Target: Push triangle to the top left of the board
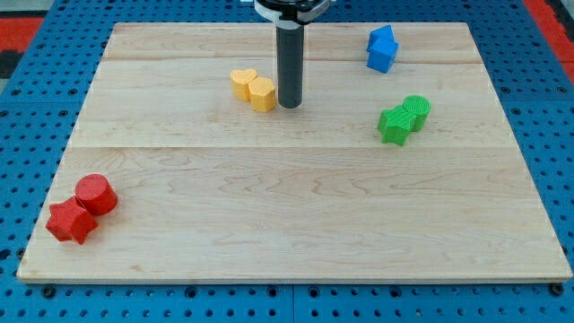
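Note:
Two blue blocks sit touching near the view's top right. The upper one (382, 38) looks like a triangle, the lower one (381, 58) like a cube. My tip (289, 106) rests on the board in the upper middle, well to the left of the blue blocks. It stands just right of a yellow hexagon (263, 93), close to it or touching it. A yellow heart (242, 82) touches the hexagon's left side.
A green star (393, 126) and a green cylinder (417, 109) sit together at the right. A red cylinder (95, 194) and a red star (70, 222) sit together at the bottom left. The wooden board (296, 224) lies on a blue pegboard.

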Tool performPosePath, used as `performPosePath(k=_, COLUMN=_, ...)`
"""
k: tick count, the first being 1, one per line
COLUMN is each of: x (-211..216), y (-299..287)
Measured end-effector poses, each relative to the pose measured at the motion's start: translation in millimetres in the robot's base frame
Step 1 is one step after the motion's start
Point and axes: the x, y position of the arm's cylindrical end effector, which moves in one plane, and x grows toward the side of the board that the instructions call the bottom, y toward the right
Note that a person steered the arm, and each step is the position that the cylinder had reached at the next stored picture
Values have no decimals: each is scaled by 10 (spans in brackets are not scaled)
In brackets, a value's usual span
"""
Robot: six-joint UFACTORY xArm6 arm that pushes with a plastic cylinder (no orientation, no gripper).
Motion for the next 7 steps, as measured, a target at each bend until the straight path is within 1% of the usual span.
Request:
performPosePath(k=1, x=-176, y=254)
performPosePath(k=2, x=-382, y=896)
performPosePath(k=3, x=-562, y=1412)
performPosePath(k=4, x=-741, y=1638)
performPosePath(k=5, x=-976, y=1638)
performPosePath(k=7, x=-990, y=1638)
